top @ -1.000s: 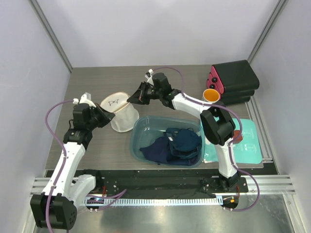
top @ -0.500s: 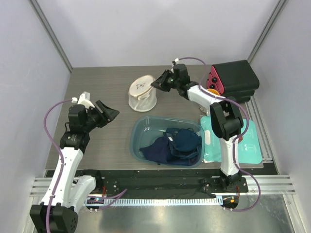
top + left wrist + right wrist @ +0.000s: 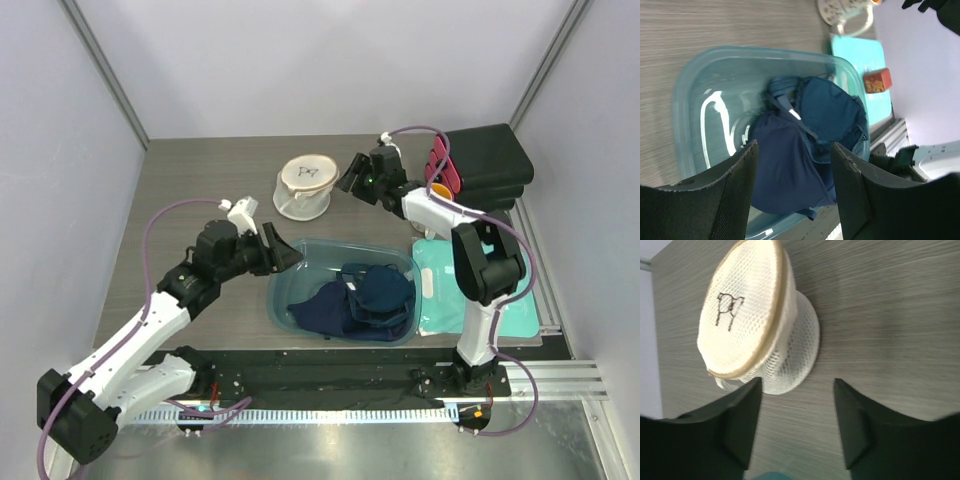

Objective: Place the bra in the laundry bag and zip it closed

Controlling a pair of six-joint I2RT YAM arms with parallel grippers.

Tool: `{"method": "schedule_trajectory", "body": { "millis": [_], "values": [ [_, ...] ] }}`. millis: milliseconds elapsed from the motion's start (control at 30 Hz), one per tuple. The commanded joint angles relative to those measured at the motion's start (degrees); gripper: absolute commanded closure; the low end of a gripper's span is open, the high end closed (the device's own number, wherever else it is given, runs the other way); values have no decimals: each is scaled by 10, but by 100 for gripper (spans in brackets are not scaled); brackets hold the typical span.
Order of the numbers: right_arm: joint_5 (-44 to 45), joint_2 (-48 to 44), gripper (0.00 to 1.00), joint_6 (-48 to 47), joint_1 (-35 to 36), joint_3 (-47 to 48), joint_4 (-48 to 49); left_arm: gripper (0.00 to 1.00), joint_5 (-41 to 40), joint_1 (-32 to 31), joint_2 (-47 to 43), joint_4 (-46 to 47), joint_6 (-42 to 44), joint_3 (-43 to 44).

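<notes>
One bag (image 3: 304,186) is standing on the table (image 3: 195,185), beyond one tub (image 3: 274,292) of navy clothes (image 3: 362,296). Two grippers are gaping empty: the left gripper (image 3: 284,256) hovering at the tub's rim, the right gripper (image 3: 352,176) near the bag, not touching it.

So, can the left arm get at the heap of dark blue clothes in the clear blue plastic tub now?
Probably yes. The left gripper hangs open by the clear blue plastic tub, facing the heap of dark blue clothes; the tub has no lid and nothing lies between.

Cream mesh laundry bag (image 3: 755,335), dk emblem (image 3: 728,307); navy clothes (image 3: 790,165).
</notes>
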Motion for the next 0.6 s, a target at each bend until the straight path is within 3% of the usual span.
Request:
{"method": "schedule_trajectory", "body": {
  "millis": [0,133,167,433,567],
  "values": [
    [84,-103,30,-81,-3,-21,-63,39,-45,-46,-1,77,-5,7],
    [126,-180,22,-124,-3,-64,-112,38,-74,-111,8,92,2,5],
    [133,-198,1,-133,-2,-75,-121,37,-83,-124,13,93,4,2],
    [149,-460,0,-154,21,-271,-158,31,-174,-250,21,182,21,-53],
    [144,-561,0,-127,35,-350,-179,27,-190,-278,19,217,13,-98]
  ]
}}
